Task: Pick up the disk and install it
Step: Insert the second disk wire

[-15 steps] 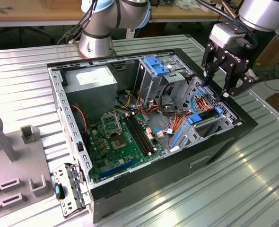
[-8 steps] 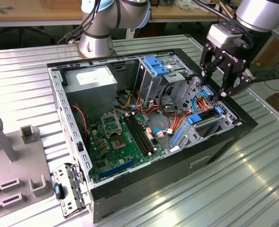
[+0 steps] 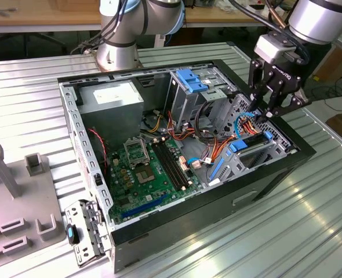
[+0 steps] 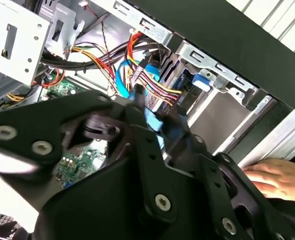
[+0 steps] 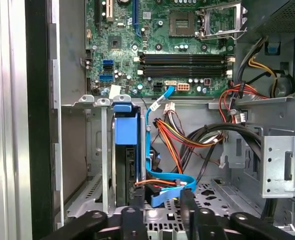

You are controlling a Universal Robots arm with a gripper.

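Hand poised above the drive bay at the open computer case's front corner; it is not yet closed. I see the disk, blue-railed, seated upright in that bay beside blue and orange cables. I judge snagged wiring the main risk; a person's hand rests by the table's edge beyond the case, another hazard

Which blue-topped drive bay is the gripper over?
The blue-railed bay by the case's front wall, under the gripper; the other blue-topped cage stands farther back.
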